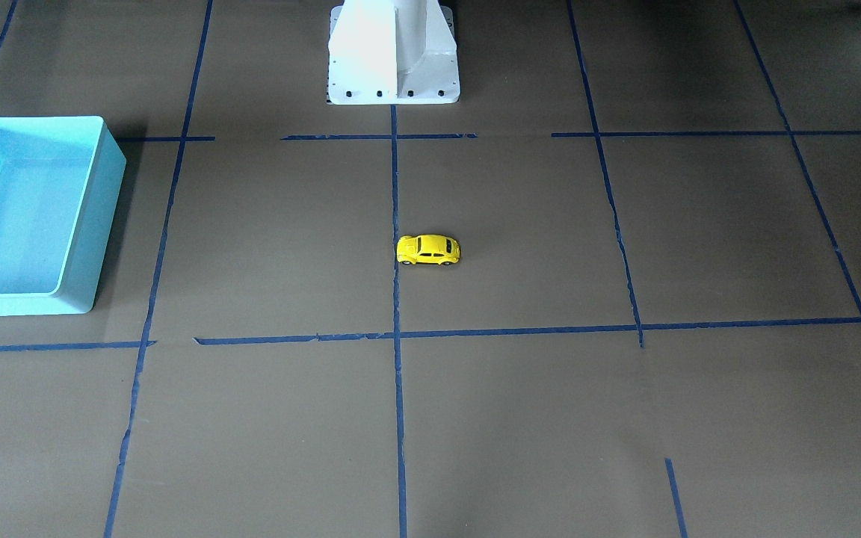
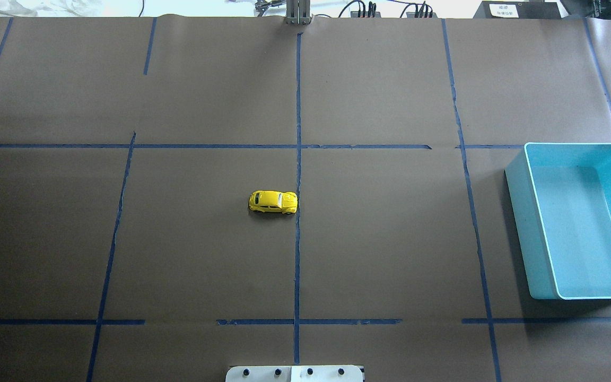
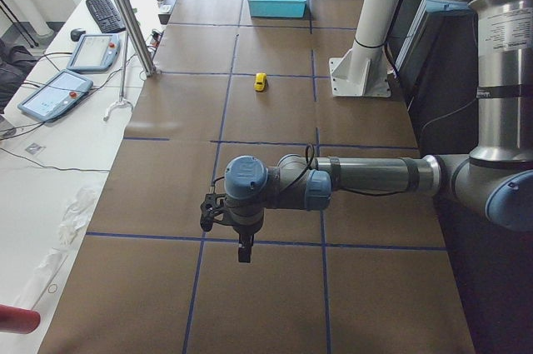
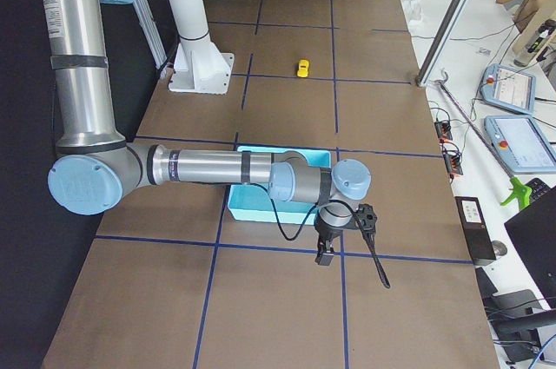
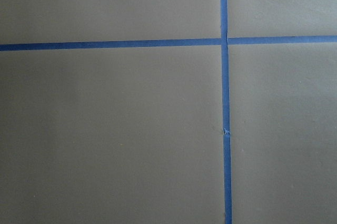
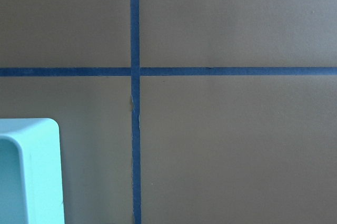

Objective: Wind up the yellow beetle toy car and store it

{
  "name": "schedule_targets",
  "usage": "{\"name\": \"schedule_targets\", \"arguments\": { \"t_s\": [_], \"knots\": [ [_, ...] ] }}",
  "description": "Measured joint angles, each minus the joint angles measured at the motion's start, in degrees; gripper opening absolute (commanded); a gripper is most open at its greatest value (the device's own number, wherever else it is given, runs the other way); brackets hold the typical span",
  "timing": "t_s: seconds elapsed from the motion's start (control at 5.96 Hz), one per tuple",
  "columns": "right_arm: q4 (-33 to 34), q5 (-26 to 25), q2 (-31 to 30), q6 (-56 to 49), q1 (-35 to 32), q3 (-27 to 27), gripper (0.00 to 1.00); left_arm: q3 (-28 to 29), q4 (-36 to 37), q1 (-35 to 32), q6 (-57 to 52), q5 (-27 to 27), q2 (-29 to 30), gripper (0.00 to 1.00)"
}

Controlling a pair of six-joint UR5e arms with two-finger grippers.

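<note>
The yellow beetle toy car [image 1: 428, 249] stands on its wheels near the middle of the brown table, beside the centre tape line; it also shows in the overhead view [image 2: 273, 202] and both side views [image 3: 261, 81] [image 4: 302, 68]. The left gripper [image 3: 242, 251] hangs over the table's left end, far from the car. The right gripper [image 4: 326, 256] hangs over the right end, just past the turquoise bin [image 2: 517, 180]. Both show only in the side views, so I cannot tell whether they are open or shut. Neither wrist view shows the car.
The turquoise bin [image 1: 105, 161] holds nothing and stands on the robot's right side; its corner shows in the right wrist view [image 6: 37, 171]. The white robot base [image 1: 393, 67] is at the table's near edge. Blue tape lines grid the table. Tablets [image 3: 54, 92] lie beyond the far edge.
</note>
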State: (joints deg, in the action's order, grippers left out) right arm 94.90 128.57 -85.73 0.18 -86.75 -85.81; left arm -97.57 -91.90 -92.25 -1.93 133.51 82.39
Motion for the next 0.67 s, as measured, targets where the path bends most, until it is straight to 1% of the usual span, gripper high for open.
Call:
{"name": "schedule_targets", "arguments": {
  "t_s": [0.17,0.34,0.5,0.67],
  "knots": [
    [-0.04,-0.1,0.1,0.0,0.0,0.31,1.0,-0.8,0.73,1.24,0.07,-0.02,0.71,1.0],
    [-0.06,-0.14,0.23,0.0,0.0,0.42,1.0,-3.44,4.65,3.88,0.17,-0.23,2.96,1.0],
    [-0.06,-0.16,0.27,0.0,0.0,0.45,1.0,-6.3,11.01,7.23,0.11,-0.55,7.21,1.0],
    [-0.06,-0.16,0.26,0.02,0.0,0.46,1.0,-7.57,15.13,11.38,-0.05,-1.91,12.53,1.0]
  ]
}}
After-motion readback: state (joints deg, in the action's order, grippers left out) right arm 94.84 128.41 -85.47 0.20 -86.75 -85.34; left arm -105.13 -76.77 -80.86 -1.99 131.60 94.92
